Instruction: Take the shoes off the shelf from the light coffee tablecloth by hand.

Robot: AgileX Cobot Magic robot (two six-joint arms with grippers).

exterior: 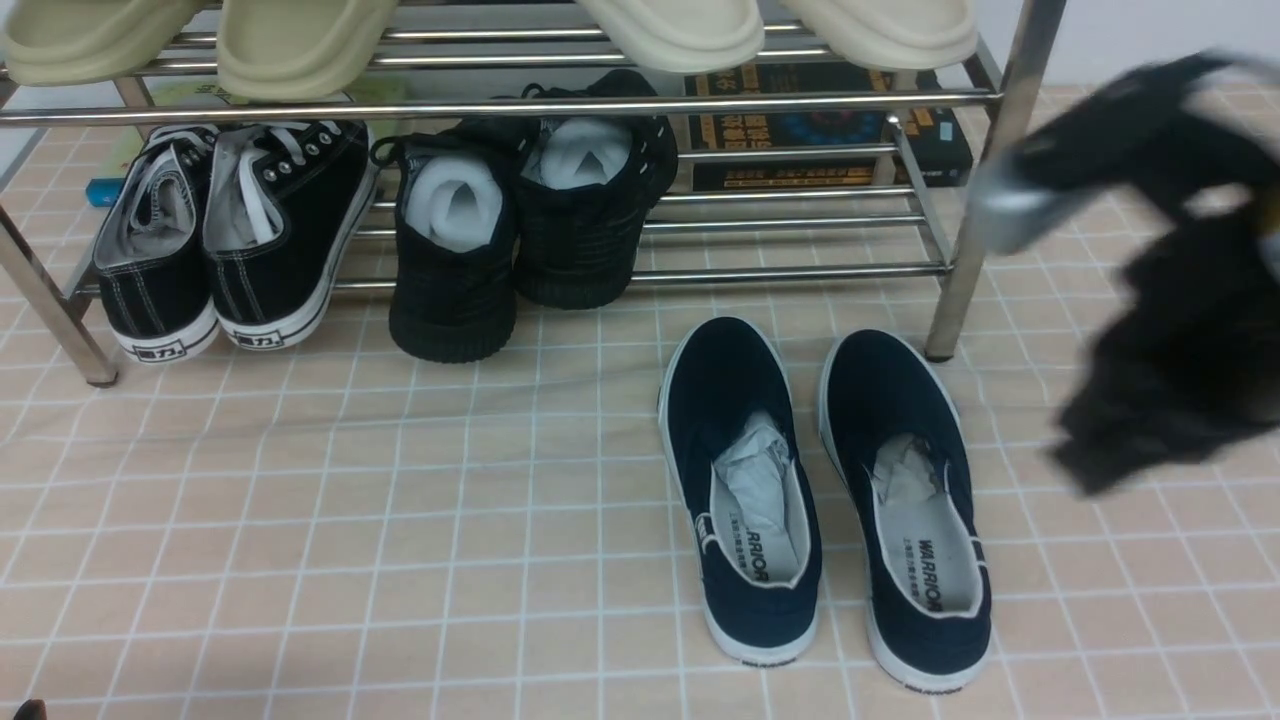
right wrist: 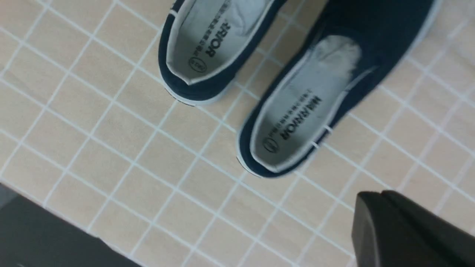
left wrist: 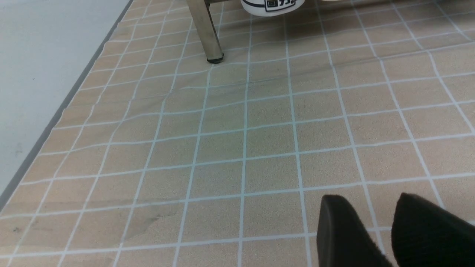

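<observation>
The light coffee tablecloth [exterior: 300,520] covers the whole floor under the shelf [exterior: 500,104]. The shoes [exterior: 725,390] stand side by side on the cloth just in front of the shelf's right post, toes toward it. The right gripper [right wrist: 408,230] hangs above and to their right, touching neither. Only a dark corner of it shows, but it is closed. The right arm [exterior: 1130,150] is a raised blur. The left gripper [left wrist: 371,207] hovers low and slightly parted, holding nothing.
</observation>
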